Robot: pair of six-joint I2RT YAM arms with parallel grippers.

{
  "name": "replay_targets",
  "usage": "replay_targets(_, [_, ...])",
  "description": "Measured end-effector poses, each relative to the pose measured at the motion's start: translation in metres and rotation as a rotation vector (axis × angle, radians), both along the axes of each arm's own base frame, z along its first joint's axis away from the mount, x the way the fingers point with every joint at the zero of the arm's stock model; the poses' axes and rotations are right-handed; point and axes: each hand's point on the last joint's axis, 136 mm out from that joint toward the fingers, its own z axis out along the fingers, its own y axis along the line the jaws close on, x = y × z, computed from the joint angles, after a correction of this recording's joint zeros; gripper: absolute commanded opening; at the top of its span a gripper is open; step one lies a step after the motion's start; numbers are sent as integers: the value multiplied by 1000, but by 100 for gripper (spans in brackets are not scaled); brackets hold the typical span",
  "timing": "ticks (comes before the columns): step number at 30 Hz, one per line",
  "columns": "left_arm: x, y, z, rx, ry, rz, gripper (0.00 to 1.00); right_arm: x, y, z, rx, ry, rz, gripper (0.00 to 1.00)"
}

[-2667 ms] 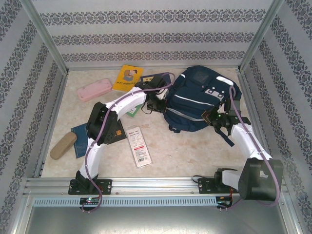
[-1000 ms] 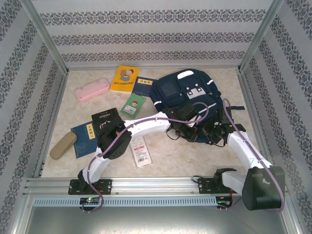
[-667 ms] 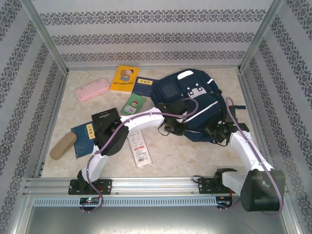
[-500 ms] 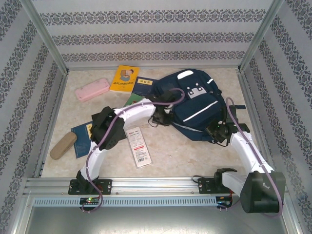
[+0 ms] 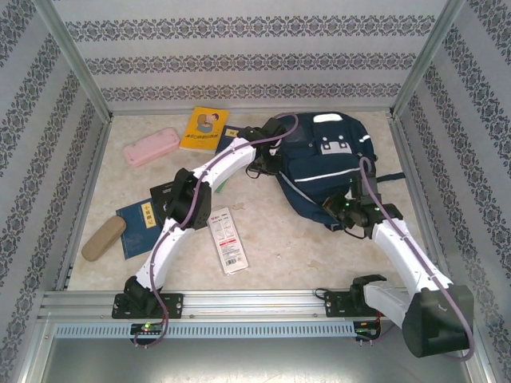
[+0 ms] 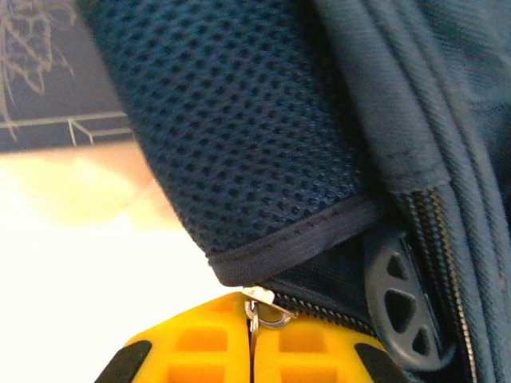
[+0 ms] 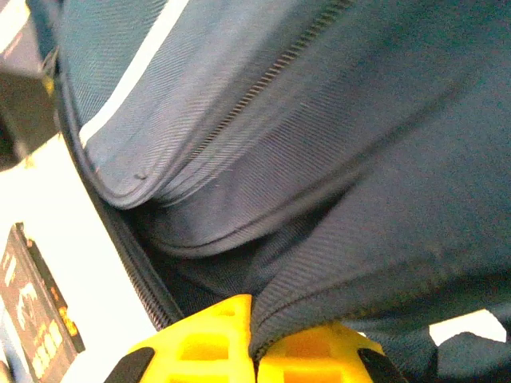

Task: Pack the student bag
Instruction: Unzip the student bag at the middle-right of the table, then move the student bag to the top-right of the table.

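- The right gripper (image 5: 345,214) is sitting at the near right edge of the student bag (image 5: 323,163). In the right wrist view its yellow fingers (image 7: 200,347) are pressing together on a fold of the bag's navy fabric
- A white packet (image 5: 226,239) with red print is lying flat on the table (image 5: 295,251), just right of the left arm's lower link
- A blue book (image 5: 140,223) is lying left of that arm, with a tan case (image 5: 103,238) resting just beside its left edge
- The student bag is lying in the right half of the table, past the middle, with its white stripes and grey patches facing up
- The left gripper (image 5: 266,159) is reaching across to the bag's left edge. In the left wrist view its yellow fingers (image 6: 200,351) are closing tight on a small metal zip pull (image 6: 259,309), under a dark mesh flap (image 6: 239,120)
- A pink case (image 5: 152,147) is lying far left, well apart from the bag
- A yellow book (image 5: 206,128) is lying near the back wall, to the right of the pink case
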Motion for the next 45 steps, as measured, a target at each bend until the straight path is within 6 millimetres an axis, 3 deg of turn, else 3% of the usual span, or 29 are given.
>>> replay_targets(3, [4, 2, -7, 4, 3, 3, 0, -5, 31, -1, -2, -14, 79, 0])
replay_targets(7, [9, 7, -12, 8, 4, 5, 1, -10, 73, -16, -43, 23, 190, 0])
replay_targets(13, [24, 20, -3, 2, -24, 9, 9, 4, 145, -23, -99, 51, 331, 0])
replay_targets(16, [32, 27, 3, 5, -46, 2, 27, 15, 167, -25, -104, 48, 356, 3])
replay_targets(20, [39, 35, 8, 13, -64, 19, 52, 28, 187, -31, -100, 71, 388, 28])
replay_targets(23, [34, 35, 19, 1, -66, 21, 61, 29, 207, -22, -70, 50, 462, 39])
replay_targets(26, [20, 43, 43, -16, -65, 24, 69, 29, 221, 0, -50, -14, 533, 44])
replay_targets(30, [0, 67, 92, -49, -112, 51, 78, 27, 213, 30, -64, -98, 583, 52])
replay_targets(34, [-22, 105, 141, -94, -192, 118, 82, 37, 184, 55, -129, -183, 586, 58])
replay_targets(36, [-35, 124, 152, -106, -215, 153, 83, 47, 168, 57, -182, -203, 581, 58])
replay_targets(40, [-66, 153, 143, -98, -208, 219, 85, 68, 146, 35, -282, -170, 587, 58])
replay_targets(45, [-110, 180, 110, -49, -148, 287, 85, 94, 138, -25, -403, -33, 617, 61])
